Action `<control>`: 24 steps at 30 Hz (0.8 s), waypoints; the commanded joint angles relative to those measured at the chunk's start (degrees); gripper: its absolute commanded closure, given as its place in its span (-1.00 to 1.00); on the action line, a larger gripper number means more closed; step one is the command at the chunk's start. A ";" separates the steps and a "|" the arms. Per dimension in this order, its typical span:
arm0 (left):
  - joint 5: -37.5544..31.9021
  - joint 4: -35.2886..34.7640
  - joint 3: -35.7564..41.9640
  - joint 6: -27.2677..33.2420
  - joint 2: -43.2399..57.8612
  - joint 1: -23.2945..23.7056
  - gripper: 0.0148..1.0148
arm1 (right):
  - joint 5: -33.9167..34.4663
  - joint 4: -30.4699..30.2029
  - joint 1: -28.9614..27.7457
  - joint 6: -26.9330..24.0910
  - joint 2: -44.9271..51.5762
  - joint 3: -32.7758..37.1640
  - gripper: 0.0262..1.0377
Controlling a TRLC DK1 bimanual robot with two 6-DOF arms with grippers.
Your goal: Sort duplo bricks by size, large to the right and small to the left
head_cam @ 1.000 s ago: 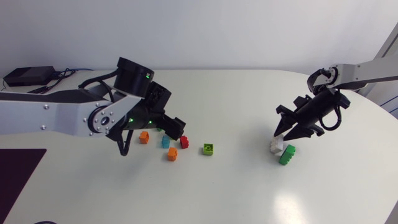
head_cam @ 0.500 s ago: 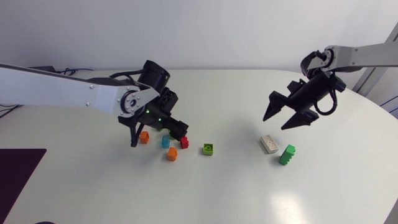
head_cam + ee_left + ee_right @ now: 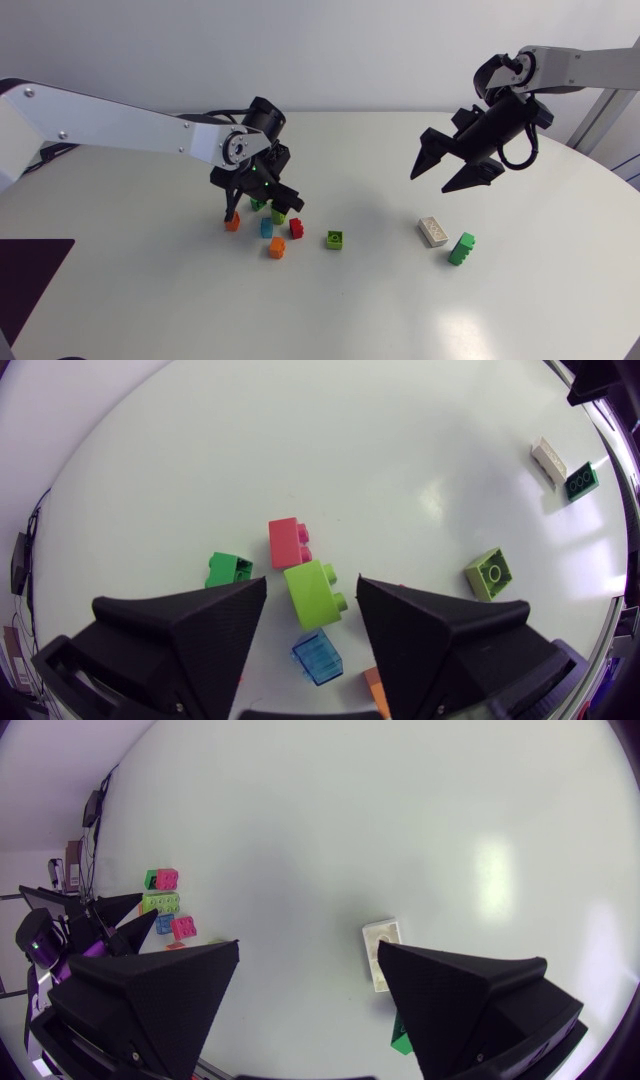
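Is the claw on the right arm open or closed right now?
Open. On the right gripper the two fingers stand wide apart, nothing held between them; the white brick lies untouched on the table.

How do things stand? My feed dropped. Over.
Left claw open around lime brick, not gripping. Right claw open, high, clear of white brick and green brick. Nothing blocking.
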 commanded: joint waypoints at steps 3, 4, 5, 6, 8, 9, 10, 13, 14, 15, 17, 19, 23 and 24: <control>-0.81 -2.56 1.51 -1.37 0.96 0.77 0.29 | -0.45 -1.09 0.34 1.12 -1.56 -1.28 -0.92; -0.89 -3.00 1.60 -1.37 0.96 0.77 0.32 | -0.62 -1.09 0.34 1.12 -1.64 -1.37 -0.92; -0.98 -3.09 1.69 -1.28 0.96 0.68 0.32 | -0.71 -1.09 0.43 1.12 -1.64 -1.45 -0.92; -1.16 -3.26 1.87 -1.37 1.05 0.59 0.37 | -0.89 -1.09 0.52 1.12 -1.82 -1.63 -0.92; -1.33 -3.70 2.30 -1.46 1.57 0.41 0.41 | -0.97 -1.09 0.78 1.12 -2.17 -2.07 -0.92; -1.33 -3.70 2.48 -1.46 1.75 0.15 0.43 | -1.06 -1.09 0.87 1.12 -2.26 -2.33 -0.92; -1.33 -3.70 2.66 -1.37 2.01 -0.11 0.43 | -1.06 -1.09 0.87 1.12 -2.70 -2.51 -0.92; -1.33 -3.70 3.45 -1.19 1.57 -1.26 0.43 | -1.15 -1.18 0.60 0.86 -3.23 -2.95 -0.92; -1.33 -3.70 3.80 -1.10 0.61 -1.69 0.43 | -1.41 -1.35 0.43 0.77 -3.40 -2.95 -0.92; -1.24 -3.09 4.41 -1.02 -0.45 -2.13 0.43 | -2.20 -1.62 0.16 0.59 -3.58 -3.04 -0.92; -0.98 -2.12 6.00 -0.93 -1.77 -2.75 0.43 | -2.91 -1.88 0.08 0.15 -4.11 -3.65 -0.92; 1.39 -2.12 8.02 -0.66 -2.03 -3.89 0.43 | -4.22 -2.41 0.16 -0.46 -4.81 -4.71 -0.92; 3.94 -2.03 11.62 0.57 0.87 -7.93 0.42 | -4.40 -2.14 -0.27 -1.08 -7.36 -7.96 -0.92; 3.94 -2.12 12.59 0.83 2.01 -9.34 0.42 | -4.40 -2.14 -0.80 -1.51 -7.88 -8.57 -0.92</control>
